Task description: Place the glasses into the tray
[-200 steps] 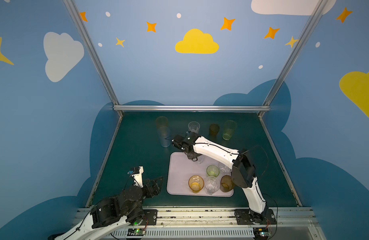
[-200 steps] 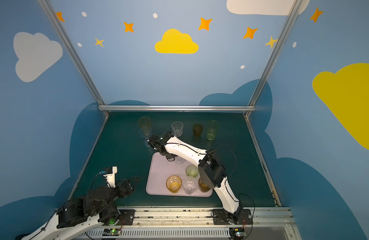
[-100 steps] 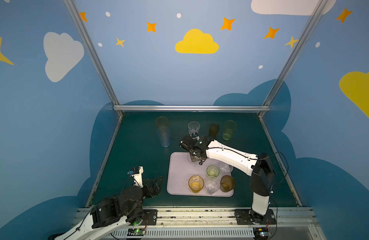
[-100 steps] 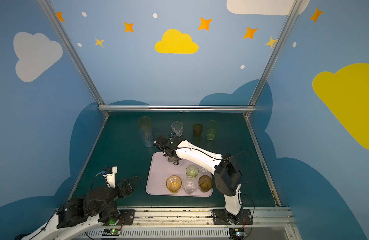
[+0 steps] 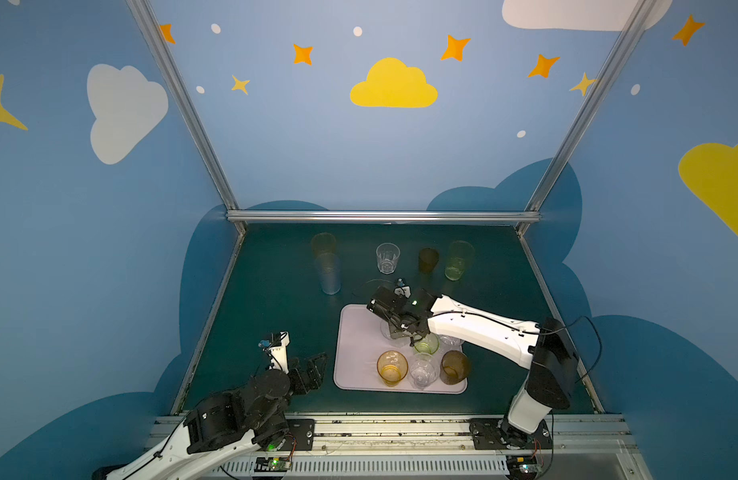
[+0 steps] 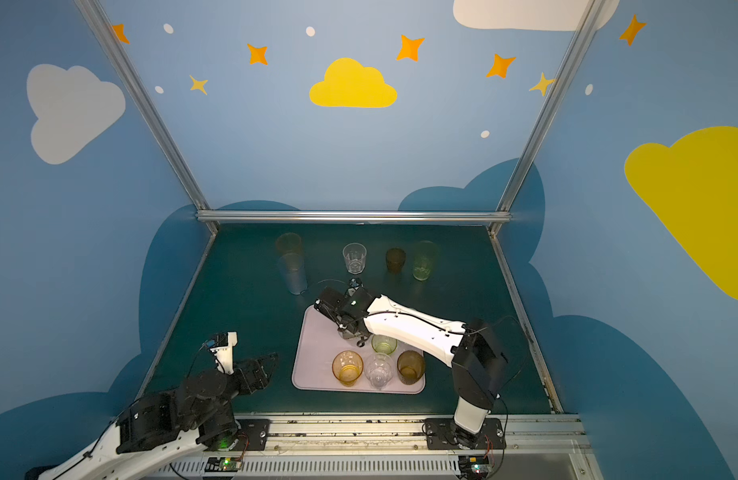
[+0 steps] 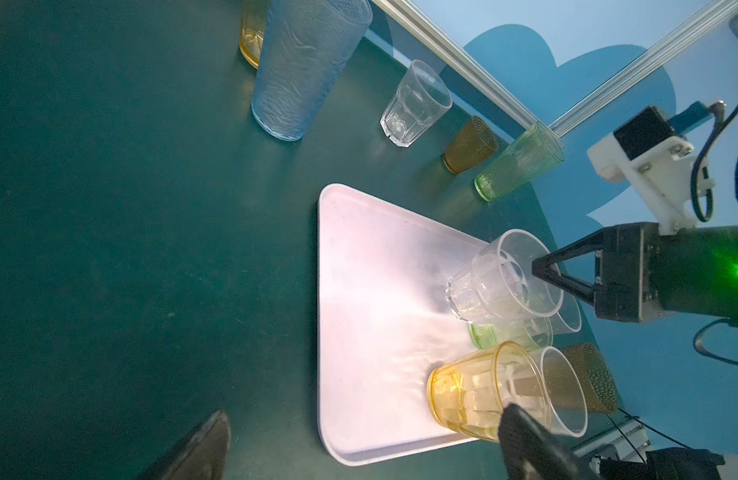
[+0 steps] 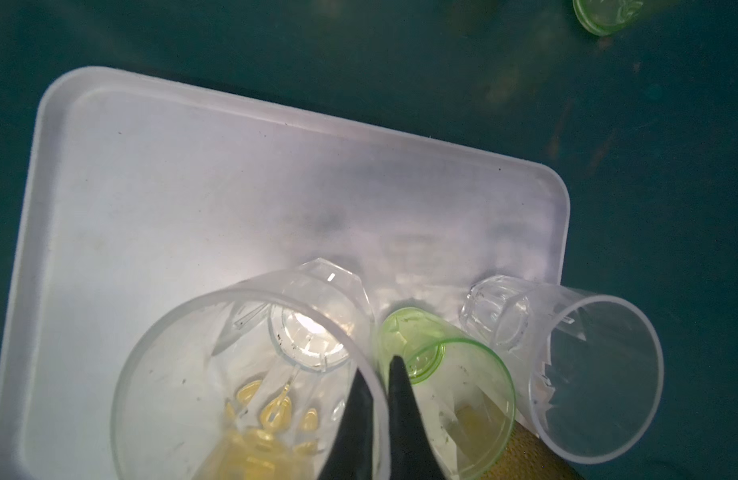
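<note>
Placement step in hand. A clear faceted glass [image 7: 496, 278] is held upright over the tray [image 5: 359, 340], in the tray's far half and just beside the short green glass [image 8: 442, 386] already set down there.

The right fingers [image 8: 404, 415] are seen pinched together on the glass's rim wall, one finger inside the mouth and one outside. Whether the base touches the tray floor cannot be settled from these views. It looks very low in the left wrist view.

Five other glasses are counted in the tray: the green one, a second clear one [image 8: 567, 365], and along the near edge an amber one [image 5: 392, 368], a clear one [image 5: 423, 370] and a brown one [image 5: 454, 368].

Next move, as judged: the glass is to be seated flat on the tray and the rim released with a straight lift. The outer finger sits close to the green glass, so a sideways pull could knock it.

Five glasses are left on the worktop beyond the tray's far edge: tall orange [image 5: 323, 245], tall blue [image 5: 329, 274], clear faceted [image 5: 387, 257], short brown [image 5: 428, 260] and tall green [image 5: 458, 260].

The left fingers [image 5: 315, 363] are spread wide apart, off the tray's near-left corner. Nothing is held or touched by them.
</note>
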You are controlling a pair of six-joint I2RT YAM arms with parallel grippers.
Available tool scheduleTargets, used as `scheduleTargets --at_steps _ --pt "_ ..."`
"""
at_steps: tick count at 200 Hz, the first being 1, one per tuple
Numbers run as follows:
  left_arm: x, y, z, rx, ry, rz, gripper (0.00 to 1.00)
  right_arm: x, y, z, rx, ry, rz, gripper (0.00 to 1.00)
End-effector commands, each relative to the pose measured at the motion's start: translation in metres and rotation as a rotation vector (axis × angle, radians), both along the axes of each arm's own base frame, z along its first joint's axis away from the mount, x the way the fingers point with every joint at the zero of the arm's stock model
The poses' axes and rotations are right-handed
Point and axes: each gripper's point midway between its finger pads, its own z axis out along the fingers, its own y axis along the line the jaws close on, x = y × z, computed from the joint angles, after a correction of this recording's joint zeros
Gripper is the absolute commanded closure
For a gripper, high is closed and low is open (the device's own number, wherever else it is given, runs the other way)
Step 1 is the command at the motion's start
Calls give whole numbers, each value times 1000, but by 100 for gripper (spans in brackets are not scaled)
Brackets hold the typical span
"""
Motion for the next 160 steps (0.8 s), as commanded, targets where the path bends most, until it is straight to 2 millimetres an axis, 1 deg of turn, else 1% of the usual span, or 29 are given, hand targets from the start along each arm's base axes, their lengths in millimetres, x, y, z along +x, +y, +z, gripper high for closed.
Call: scheduleTargets --at_steps 1,17,53,60,104,160 --pt "3 0 11 -7 -28 7 0 -3 -3 5 34 -31 -36 100" --pt "4 -2 11 -7 -28 5 0 -6 -4 2 31 -30 -41 100" --pt "5 -3 13 -7 -35 5 0 -9 -1 0 42 -33 -33 100" --pt "6 -4 8 22 -21 4 0 -9 0 0 44 -33 -31 100" --pt "6 -4 5 26 -19 8 0 -11 3 -2 50 -31 -27 100" --pt "7 -4 5 28 -23 10 0 -15 -1 -2 54 -39 -45 100"
